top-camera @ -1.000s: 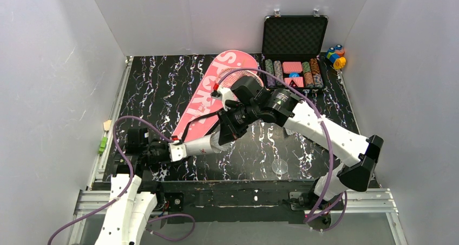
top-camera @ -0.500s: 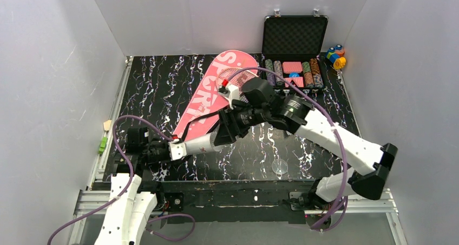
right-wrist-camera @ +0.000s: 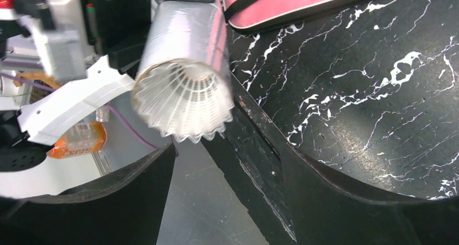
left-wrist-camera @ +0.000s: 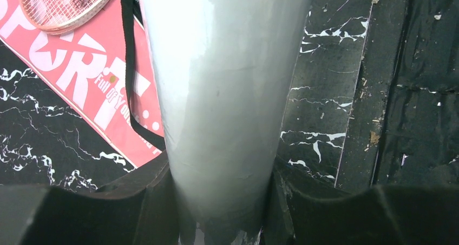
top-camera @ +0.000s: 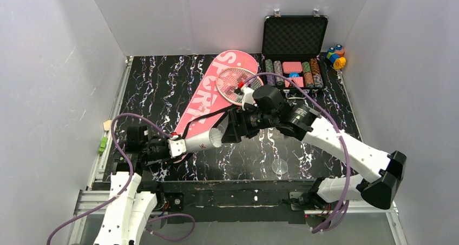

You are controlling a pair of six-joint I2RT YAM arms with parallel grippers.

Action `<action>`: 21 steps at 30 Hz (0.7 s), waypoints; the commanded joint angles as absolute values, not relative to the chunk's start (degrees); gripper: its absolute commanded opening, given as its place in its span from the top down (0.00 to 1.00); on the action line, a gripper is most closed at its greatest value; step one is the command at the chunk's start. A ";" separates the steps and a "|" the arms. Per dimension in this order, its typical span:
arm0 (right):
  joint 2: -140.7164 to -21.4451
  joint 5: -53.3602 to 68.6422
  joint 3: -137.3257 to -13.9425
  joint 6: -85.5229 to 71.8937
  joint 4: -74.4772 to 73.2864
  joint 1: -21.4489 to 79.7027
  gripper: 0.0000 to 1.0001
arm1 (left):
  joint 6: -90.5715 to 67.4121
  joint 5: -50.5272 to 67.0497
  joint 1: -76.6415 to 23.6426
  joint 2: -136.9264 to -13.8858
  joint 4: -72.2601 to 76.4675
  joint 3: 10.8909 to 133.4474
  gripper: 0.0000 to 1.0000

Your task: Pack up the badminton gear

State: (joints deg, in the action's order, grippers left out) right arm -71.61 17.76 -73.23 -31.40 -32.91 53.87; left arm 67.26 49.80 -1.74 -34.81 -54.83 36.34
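My left gripper (top-camera: 176, 146) (left-wrist-camera: 219, 202) is shut on the closed end of the white tube (top-camera: 201, 141) (left-wrist-camera: 222, 93), held low over the table and pointing right. A white feather shuttlecock (right-wrist-camera: 184, 101) sits in the tube's (right-wrist-camera: 181, 31) open mouth with its skirt sticking out. My right gripper (top-camera: 230, 127) (right-wrist-camera: 227, 164) hangs open just off that mouth, nothing between its fingers. The pink "SPORT" bag (top-camera: 208, 93) (left-wrist-camera: 70, 77) (right-wrist-camera: 292, 1) lies diagonally behind, its black strap (left-wrist-camera: 130, 93) loose. A red-framed racket (top-camera: 235, 83) (left-wrist-camera: 65, 4) rests with its head on the bag.
An open black case of poker chips (top-camera: 295, 50) stands at the back right, with small coloured toy blocks (top-camera: 335, 55) beside it. A small clear round piece (top-camera: 280, 166) lies near the table's front edge, right of the tube.
My right gripper has opened and drawn back to the right from the tube's mouth, leaving the shuttlecock in it. The left gripper still holds the tube.
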 commanded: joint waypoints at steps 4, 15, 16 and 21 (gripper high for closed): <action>-74.80 14.96 -72.66 -35.05 -24.26 53.88 0.20 | 63.38 53.84 -1.84 -34.65 -56.51 38.08 0.85; -77.88 11.69 -68.58 -36.63 -21.06 54.17 0.25 | 62.22 55.02 -1.80 -34.51 -56.45 39.09 0.84; -77.49 10.76 -67.81 -36.53 -20.78 54.29 0.25 | 61.94 55.35 -1.81 -34.38 -56.47 39.30 0.84; -76.69 9.12 -64.82 -37.35 -17.39 55.19 0.25 | 61.08 56.60 -1.83 -34.59 -56.20 39.76 0.83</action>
